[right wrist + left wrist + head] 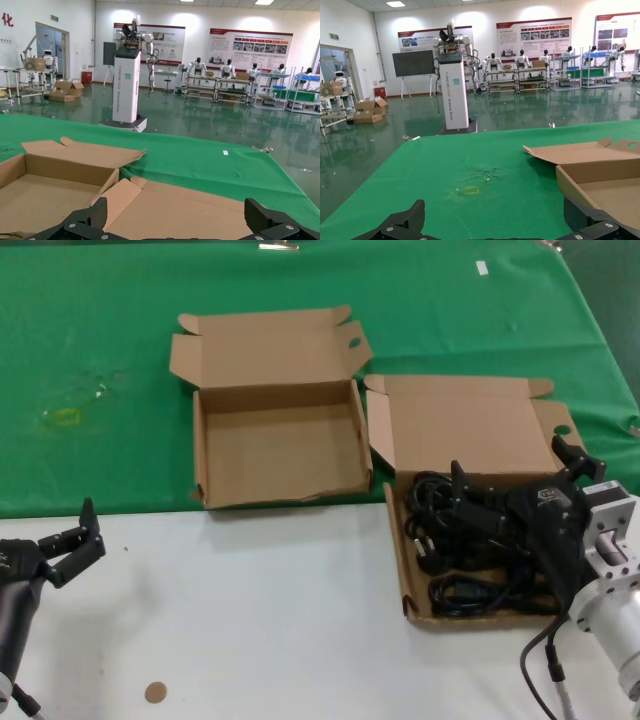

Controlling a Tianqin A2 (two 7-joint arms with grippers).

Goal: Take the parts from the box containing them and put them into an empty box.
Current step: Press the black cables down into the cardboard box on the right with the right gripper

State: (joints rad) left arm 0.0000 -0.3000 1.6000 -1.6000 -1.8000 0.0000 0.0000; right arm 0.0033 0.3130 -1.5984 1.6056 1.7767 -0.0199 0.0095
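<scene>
The right cardboard box (470,420) holds a pile of black cable parts (455,560) on its floor. The left cardboard box (278,445) stands open with nothing in it. My right gripper (520,468) is open and empty, hovering just above the black parts, fingers spread wide across the box. In the right wrist view both fingertips (97,212) frame the right box's raised lid (185,210). My left gripper (75,540) is open and empty, parked over the white table at the near left; its wrist view shows the empty box's corner (600,180).
A green cloth (100,360) covers the far table; both boxes sit at its near edge beside the white table (250,620). A small brown disc (155,692) lies on the white surface. A yellow mark (60,417) is on the cloth at the left.
</scene>
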